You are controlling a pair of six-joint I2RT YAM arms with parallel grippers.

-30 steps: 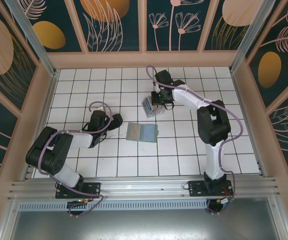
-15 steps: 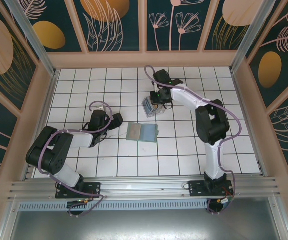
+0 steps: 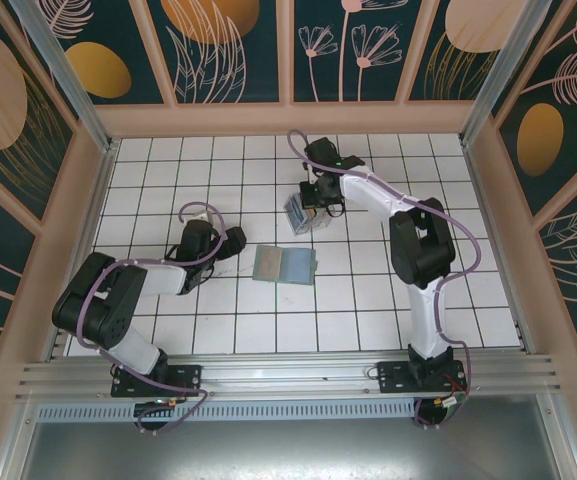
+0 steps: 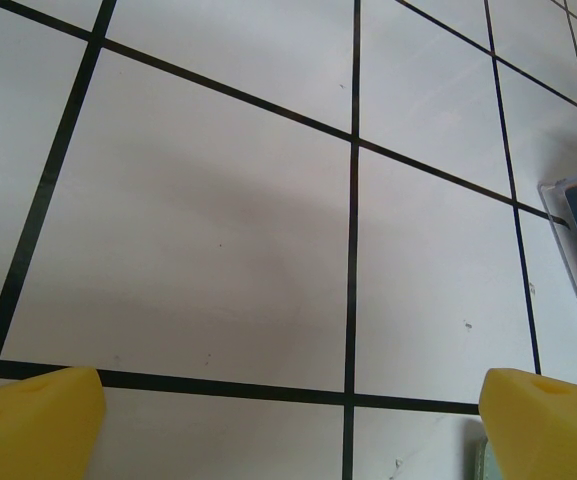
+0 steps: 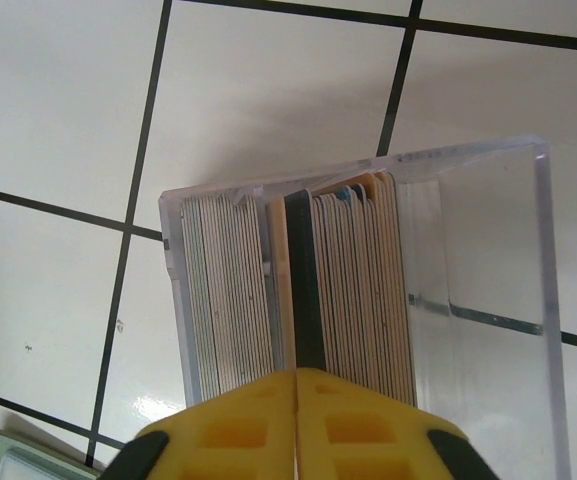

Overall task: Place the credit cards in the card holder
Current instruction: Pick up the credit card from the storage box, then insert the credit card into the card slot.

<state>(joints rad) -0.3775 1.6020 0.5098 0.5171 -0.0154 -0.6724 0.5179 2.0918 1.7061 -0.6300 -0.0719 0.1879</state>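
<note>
The left tool (image 3: 230, 240) lies low over the white tiled surface (image 3: 368, 300), left of centre. Its yellow fingers (image 4: 30, 420) stand wide apart with nothing between them, just bare tile and black grout lines.

Just to its right the holder (image 3: 284, 265) lies opened flat on the surface, sage green with paler slots facing up. It is near the left tool but not touching it. No card can be made out in its slots from above.

Farther back and slightly right stands a clear box (image 5: 488, 260), near the holder but apart from it. The cards (image 5: 353, 290) are packed in it on edge, in two bunches. Most show pale edges, and one dark edge sits between the bunches. The right part of the box is bare.

The right tool (image 3: 316, 200) hangs directly over the box at the end of the outstretched right arm. In the wrist view its yellow fingers (image 5: 238, 425) are pressed together, and their seam lines up with the dark card's edge. Whether that card is pinched between them cannot be told. A corner of the holder shows at the lower left of that view.
</note>
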